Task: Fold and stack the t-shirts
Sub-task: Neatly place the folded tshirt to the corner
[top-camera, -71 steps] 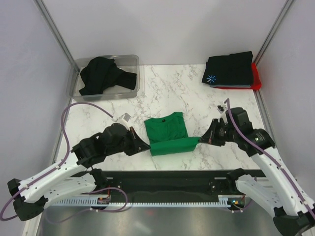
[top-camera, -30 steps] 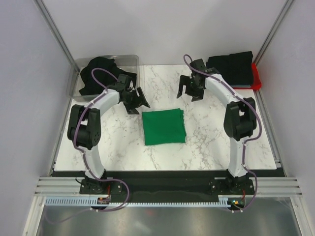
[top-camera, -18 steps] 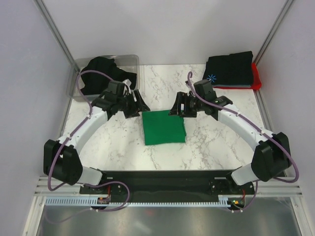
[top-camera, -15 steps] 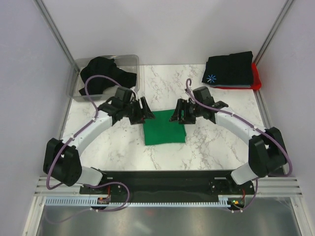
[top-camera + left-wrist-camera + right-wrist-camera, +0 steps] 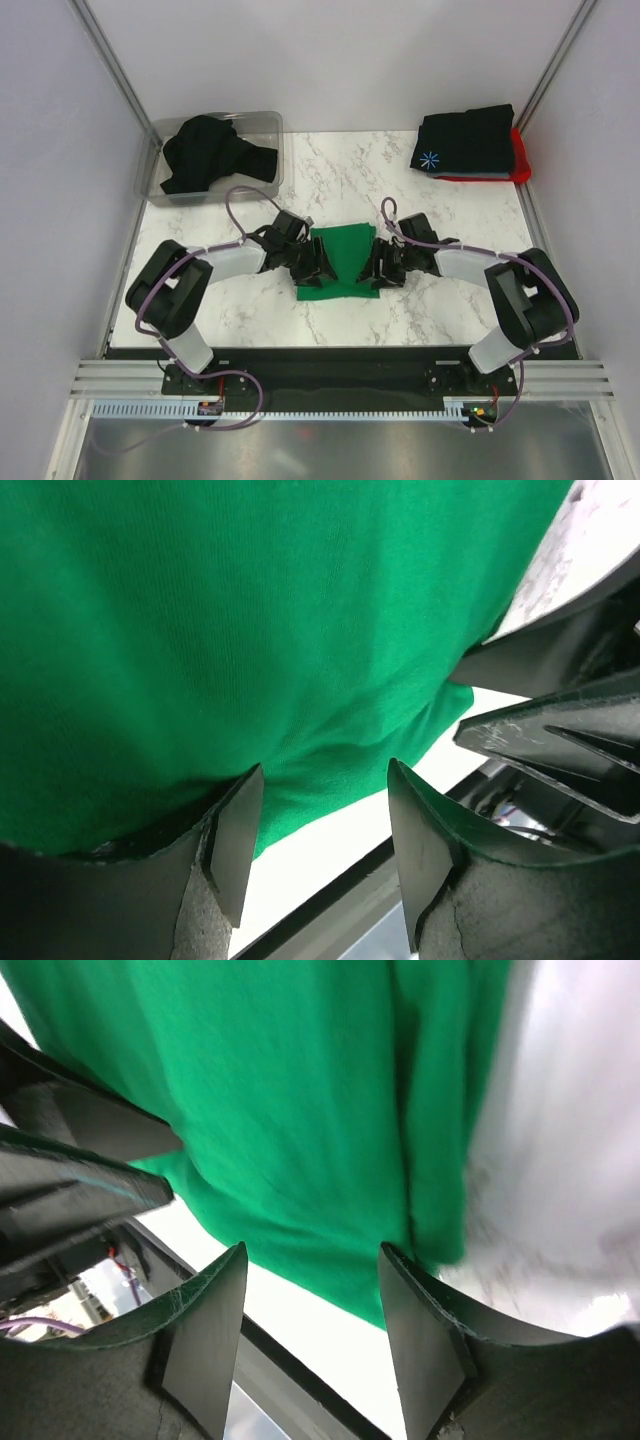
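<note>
Since the moment before, both arms had drawn back from the far corners of the shirt and dropped low to the table, one on each side of it, and both pairs of fingers had opened.

From above, the green t-shirt (image 5: 344,260) lay folded in the middle of the marble table (image 5: 440,300). The left gripper (image 5: 312,263) pressed in at its left edge and the right gripper (image 5: 379,268) at its right edge. A loose black t-shirt (image 5: 205,155) sat heaped in the clear bin (image 5: 272,122) at the far left corner. At the far right, a folded black t-shirt with a starburst print (image 5: 470,140) lay on top of the red t-shirt (image 5: 519,160).

In the left wrist view, the left gripper (image 5: 325,772) had its fingers (image 5: 232,850) apart, tips at the shirt's near edge. The green t-shirt (image 5: 220,620) filled most of the picture, and the other arm's dark fingers showed at the right.

In the right wrist view, the right gripper (image 5: 312,1252) likewise stood with its fingers (image 5: 420,1345) parted, not pinched together. The green t-shirt (image 5: 290,1090) spread beyond them, with a folded layer along its right side against the table (image 5: 560,1160). Whether cloth sat between either pair of fingers could not be told.
</note>
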